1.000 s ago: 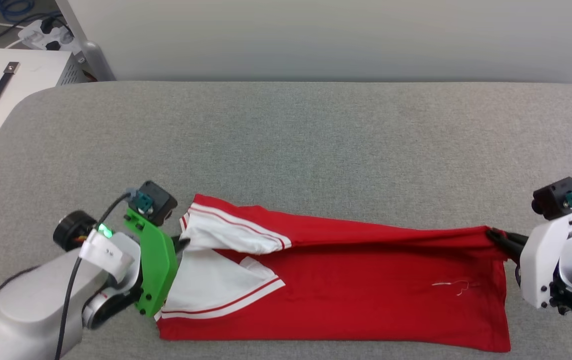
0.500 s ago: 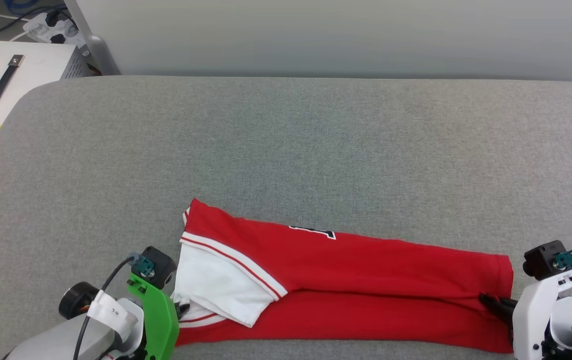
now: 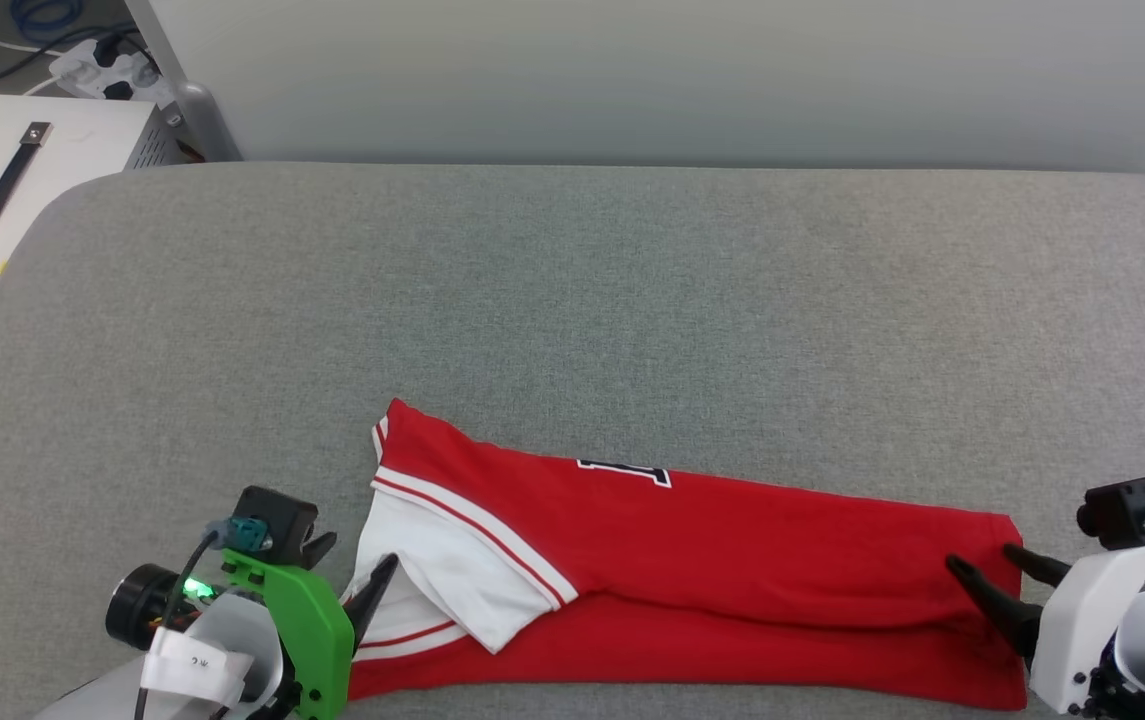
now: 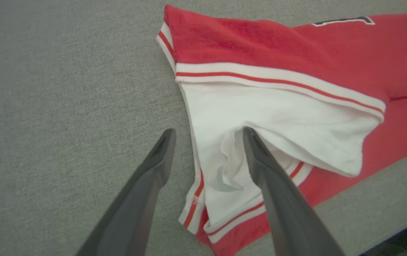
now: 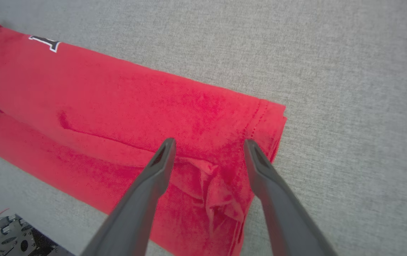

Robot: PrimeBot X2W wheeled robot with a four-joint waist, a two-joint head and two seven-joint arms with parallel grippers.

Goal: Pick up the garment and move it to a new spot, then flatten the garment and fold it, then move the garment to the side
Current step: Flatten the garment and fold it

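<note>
we judge the folding step to be in hand. the garment [image 3: 732,570] lies folded lengthwise as a long red band along the near edge of the grey padded surface [image 3: 572,300]. its white sleeve [image 3: 452,570] end is at our left and its hem end at our right.

the left gripper [image 4: 208,132] stands spread and holds nothing. one finger is over bare grey surface and the other over the sleeve, with the sleeve's edge between them. the right gripper [image 3: 982,557] is likewise spread and empty, both fingers over the hem corner, where the cloth is bunched. we cannot tell whether any fingertip touches the cloth.

the next move, as we see it, calls for a fresh hold at one end that takes all layers together, so the band can be brought across itself and shortened. the loose sleeve flap and the bunched hem look likely to crease unless smoothed first.

in the head view the near left corner of the garment meets the green mount [image 3: 312,630] and the near right corner shows just left of the white mount [image 3: 1082,625]. a second sleeve is mostly tucked under the upper one. of the black-and-white print [image 3: 627,472] only a sliver shows at the fold, too little to read. we cannot make out the collar.
</note>
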